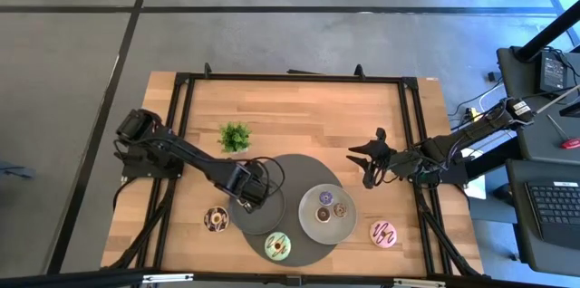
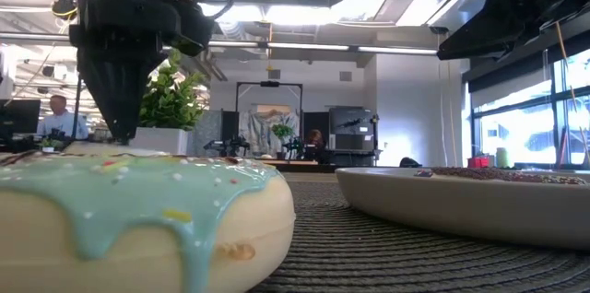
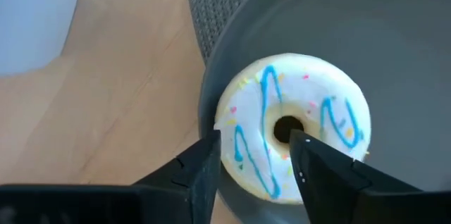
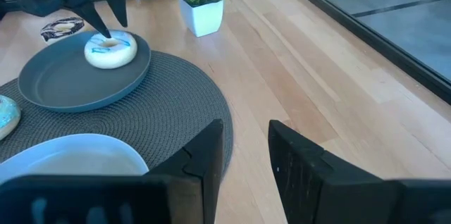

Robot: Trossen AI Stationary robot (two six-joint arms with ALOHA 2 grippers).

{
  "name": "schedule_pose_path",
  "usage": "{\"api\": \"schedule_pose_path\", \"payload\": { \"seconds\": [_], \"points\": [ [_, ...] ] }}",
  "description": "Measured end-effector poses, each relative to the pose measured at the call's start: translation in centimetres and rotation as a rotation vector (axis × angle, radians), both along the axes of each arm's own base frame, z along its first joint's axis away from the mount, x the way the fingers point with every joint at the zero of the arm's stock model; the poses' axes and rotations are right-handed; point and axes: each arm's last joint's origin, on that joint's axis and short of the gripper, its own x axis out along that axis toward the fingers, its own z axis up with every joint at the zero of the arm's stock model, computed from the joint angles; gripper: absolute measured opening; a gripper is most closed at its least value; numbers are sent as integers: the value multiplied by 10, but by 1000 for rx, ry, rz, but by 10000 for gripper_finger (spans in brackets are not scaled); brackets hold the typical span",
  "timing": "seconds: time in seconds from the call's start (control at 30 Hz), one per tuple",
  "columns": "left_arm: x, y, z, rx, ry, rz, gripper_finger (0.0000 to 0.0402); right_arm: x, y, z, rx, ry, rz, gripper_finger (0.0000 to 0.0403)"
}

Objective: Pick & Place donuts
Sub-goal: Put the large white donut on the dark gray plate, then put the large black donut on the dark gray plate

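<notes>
Left wrist view: we see the left tool [image 3: 254, 160] angled down, one finger outside the white-iced donut [image 3: 292, 127], one in its hole, on the dark grey plate [image 3: 394, 55]. Right tool [image 4: 243, 150] hovers narrowly parted above the bench [image 4: 338, 76].

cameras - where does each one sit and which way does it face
High: overhead, straight down on table, both arms.
Low: mat level, behind green donut, facing the room.
Left wrist: above white donut, left pincer straddling it.
Right wrist: over the table, right pincer open.
Both wrist views share the white donut.
</notes>
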Motion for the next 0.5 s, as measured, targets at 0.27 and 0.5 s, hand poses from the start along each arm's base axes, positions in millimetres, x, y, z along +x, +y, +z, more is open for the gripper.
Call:
{"api": "schedule_pose_path", "payload": {
  "seconds": [0.27,0.5],
  "points": [
    [-9,2,15,-19,-3,11,173,0,0,0,0,0,0,116],
    [-51,-19,46,-43,5,136,170,0,0,0,1,0,0,116]
  ]
}}
